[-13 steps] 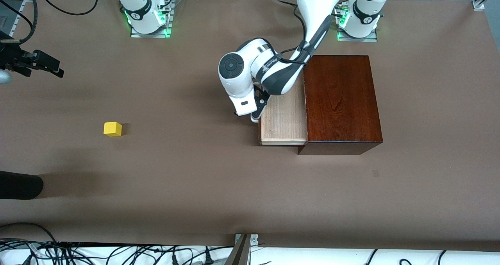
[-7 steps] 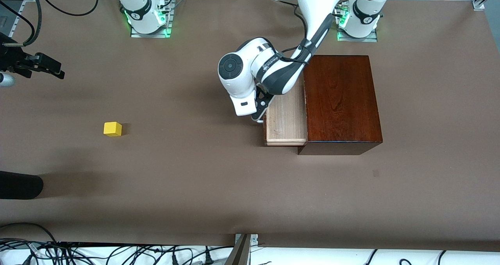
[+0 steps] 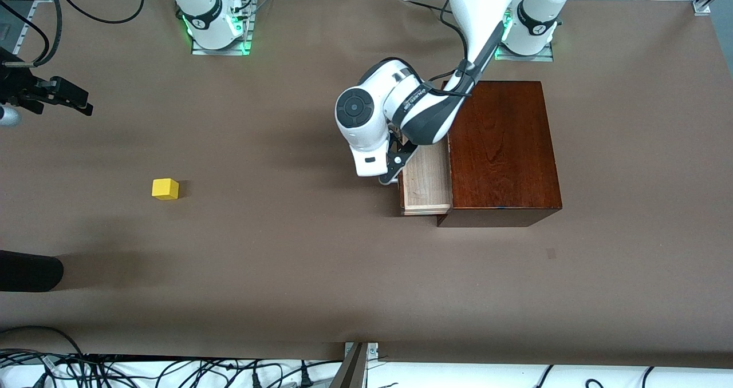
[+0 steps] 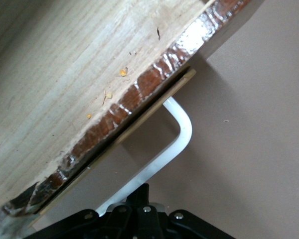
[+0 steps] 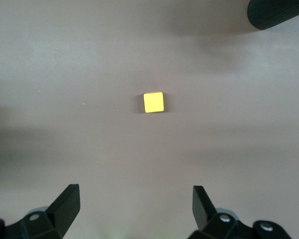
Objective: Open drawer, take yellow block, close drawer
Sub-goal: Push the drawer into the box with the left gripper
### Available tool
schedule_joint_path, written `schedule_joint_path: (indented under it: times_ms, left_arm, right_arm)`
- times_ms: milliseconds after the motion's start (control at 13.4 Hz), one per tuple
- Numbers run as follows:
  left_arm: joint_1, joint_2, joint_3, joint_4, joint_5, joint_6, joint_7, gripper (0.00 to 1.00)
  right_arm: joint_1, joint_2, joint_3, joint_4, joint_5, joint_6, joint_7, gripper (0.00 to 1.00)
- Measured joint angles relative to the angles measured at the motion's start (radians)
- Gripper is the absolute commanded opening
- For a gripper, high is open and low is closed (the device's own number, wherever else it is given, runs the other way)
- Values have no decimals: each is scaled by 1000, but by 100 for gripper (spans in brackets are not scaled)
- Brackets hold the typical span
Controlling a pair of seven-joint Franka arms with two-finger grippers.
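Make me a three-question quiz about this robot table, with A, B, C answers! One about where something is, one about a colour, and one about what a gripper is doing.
1. Where is the yellow block?
A. in the drawer
B. on the bare table toward the right arm's end
C. on top of the wooden box

2. What colour is the drawer's handle?
A. white
B. black
C. yellow

3. What is the left gripper doing?
A. hanging open over the block
B. resting on top of the box
C. shut on the handle of the partly open drawer

Answers:
1 B, the front view shows the block alone on the brown table, well away from the wooden box.
2 A, the left wrist view shows a white bar on the drawer's front.
3 C, the white bar runs into the gripper in the left wrist view; the right gripper, high over the block, is the open one.
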Motion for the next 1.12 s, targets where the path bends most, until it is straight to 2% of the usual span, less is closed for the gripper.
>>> schedule_joint_path:
  times_ms: [298,671,970,1044,1119]
  left_arm:
    - [53,-41,-16,-58,-26,-7,104,0]
    - [142,-100,20,-141,15,-29,250,0]
    - [154,-113,14,-150,9,-26,280,0]
    - [155,-125,13,-149,-9,-26,280,28]
    - [157,-151,10,-147,-56,-34,280,45]
  right_arm:
    - [-1,0,-1,5,0,0,6,100]
    - [-1,3,-1,5,0,0,6,100]
    - [-1,10,-1,5,0,0,6,100]
    - [-1,10,-1,5,0,0,6,100]
    - [-1,10,-1,5,0,0,6,100]
